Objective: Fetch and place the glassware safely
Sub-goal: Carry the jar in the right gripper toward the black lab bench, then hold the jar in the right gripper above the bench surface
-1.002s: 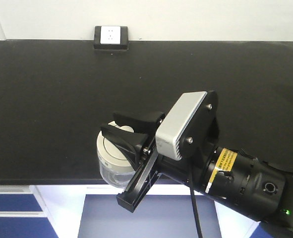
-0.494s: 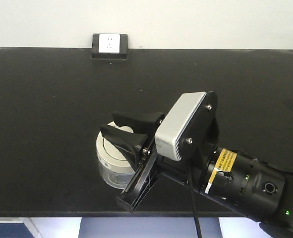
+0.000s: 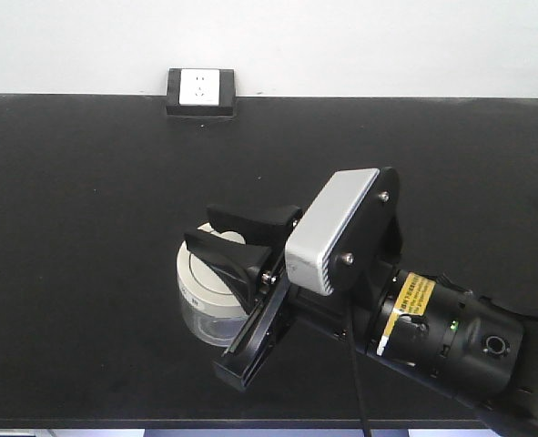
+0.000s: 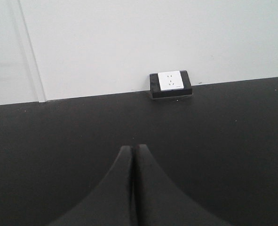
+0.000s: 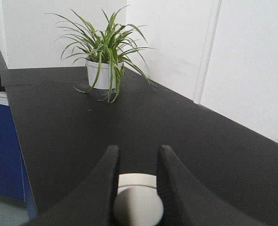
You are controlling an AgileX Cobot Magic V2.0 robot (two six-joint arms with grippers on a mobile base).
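Cream-lidded jar [image 3: 196, 287]: right gripper [image 3: 201, 227] clamped on its top (glass partly hidden behind the fingers); left gripper [image 4: 132, 149] closed on nothing; tabletop [image 3: 86, 228] open leftward, front edge near jar.

The counter [image 3: 86, 228]'s front edge lies far lower in frame than 1 s ago; the glass jar [image 3: 205, 300] in the right gripper [image 3: 241, 238] now shows wholly against it.
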